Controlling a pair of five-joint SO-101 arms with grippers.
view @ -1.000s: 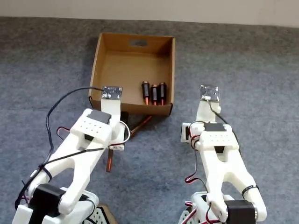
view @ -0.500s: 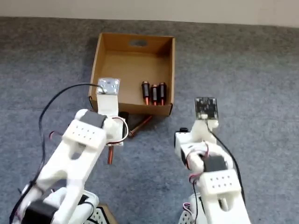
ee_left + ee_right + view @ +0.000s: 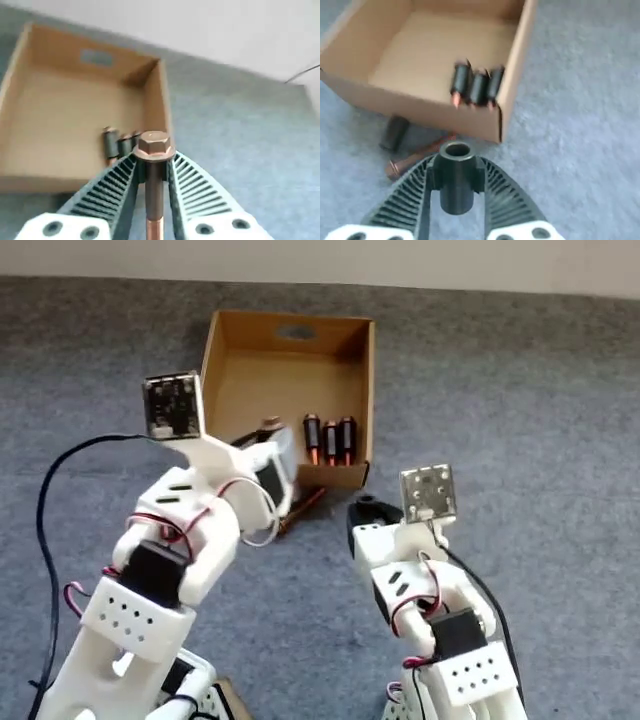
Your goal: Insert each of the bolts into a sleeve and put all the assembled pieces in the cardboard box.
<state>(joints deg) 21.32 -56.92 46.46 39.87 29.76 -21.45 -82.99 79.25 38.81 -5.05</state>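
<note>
The left gripper is clenched on a bolt. The hex head sits just past the fingertips and the shank runs back between the jaws. The right gripper is clamped around a black sleeve, bore open and facing outward. This pairing suggests both parts are held off the carpet for mating, with alignment of shank to bore as the likely next requirement. In the high view the left arm rises from the lower left, its wrist folded toward frame centre. The right arm stands lower centre-right, and its sleeve is near the bolt but apart from it. Between them a loose bolt and a loose sleeve lie beside the near wall of the cardboard box. The box sits at upper centre, with three assembled pieces in its lower right corner.
</note>
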